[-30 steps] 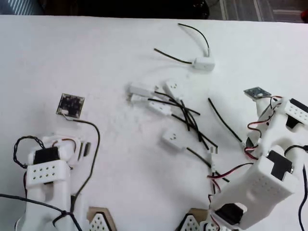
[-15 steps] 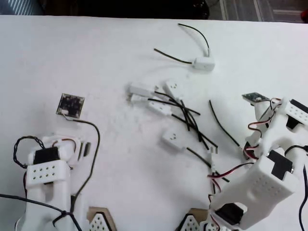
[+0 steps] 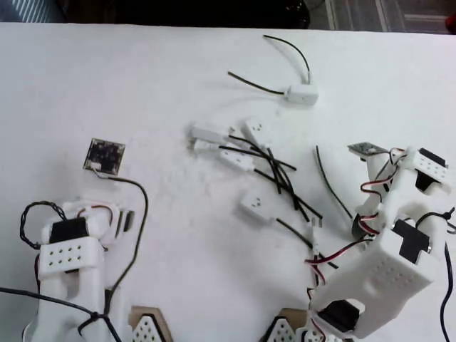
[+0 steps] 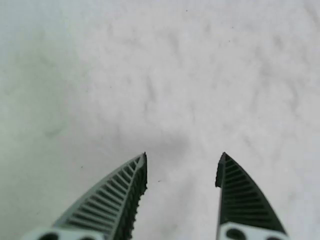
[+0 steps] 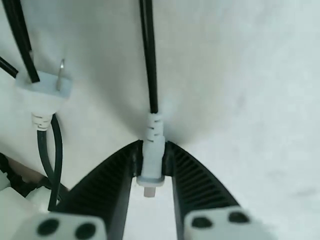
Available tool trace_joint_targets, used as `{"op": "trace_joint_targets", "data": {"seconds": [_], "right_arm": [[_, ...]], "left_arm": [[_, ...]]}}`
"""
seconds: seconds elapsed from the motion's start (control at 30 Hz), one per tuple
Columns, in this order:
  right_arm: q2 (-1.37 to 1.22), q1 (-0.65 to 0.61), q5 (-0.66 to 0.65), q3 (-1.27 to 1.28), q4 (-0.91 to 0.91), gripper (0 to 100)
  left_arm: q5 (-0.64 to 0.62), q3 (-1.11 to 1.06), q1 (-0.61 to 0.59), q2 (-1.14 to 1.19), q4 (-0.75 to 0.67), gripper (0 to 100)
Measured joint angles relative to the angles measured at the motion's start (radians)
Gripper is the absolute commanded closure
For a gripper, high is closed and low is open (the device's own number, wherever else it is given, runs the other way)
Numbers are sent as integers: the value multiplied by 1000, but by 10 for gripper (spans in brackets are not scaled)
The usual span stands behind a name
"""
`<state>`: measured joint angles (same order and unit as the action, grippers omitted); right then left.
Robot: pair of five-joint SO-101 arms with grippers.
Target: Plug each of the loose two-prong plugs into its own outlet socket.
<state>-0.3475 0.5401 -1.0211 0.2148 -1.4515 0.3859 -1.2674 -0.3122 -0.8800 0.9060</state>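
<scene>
At the near right of the white table [image 3: 142,71], the right end effector [image 5: 152,146] grips a small white two-prong plug [image 5: 150,175] on a thin black cord [image 5: 147,50]. Near left, the left end effector [image 4: 183,156] stands open over the table.

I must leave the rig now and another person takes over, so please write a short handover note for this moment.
Left gripper: open, over bare table.
Right gripper: shut on a white plug, its black cord leading away.
Second plug lies loose nearby, prongs free.
One socket lies mid-table; more sockets farther back among black cords.
Done: one plug gripped. The far white piece with cords at both ends may be a joined pair; cannot tell.
Left: plug in the held one, then the others.
</scene>
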Motion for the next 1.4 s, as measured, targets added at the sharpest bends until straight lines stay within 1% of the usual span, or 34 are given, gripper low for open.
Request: {"op": "trace_joint_targets", "data": {"seconds": [0.17, 0.27, 0.4, 0.6, 0.8, 0.93, 1.17, 1.27, 1.4], "right_arm": [[34, 0, 2, 0, -8, 982], [92, -6, 2, 0, -58, 982], [144, -49, 2, 20, -112, 982], [149, -129, 2, 106, -123, 982], [178, -192, 57, 120, -137, 982], [293, -241, 143, 123, -167, 982], [640, -373, 351, 129, -195, 982], [790, -459, 448, 176, -201, 982], [965, -626, 608, 281, -163, 982]], "left_arm": [[0, 0, 0, 0, 0, 774], [0, 0, 0, 0, 0, 774], [0, 0, 0, 0, 0, 774], [0, 0, 0, 0, 0, 774], [0, 0, 0, 0, 0, 774], [0, 0, 0, 0, 0, 774], [0, 0, 0, 0, 0, 774], [0, 0, 0, 0, 0, 772], [0, 0, 0, 0, 0, 771]]}}
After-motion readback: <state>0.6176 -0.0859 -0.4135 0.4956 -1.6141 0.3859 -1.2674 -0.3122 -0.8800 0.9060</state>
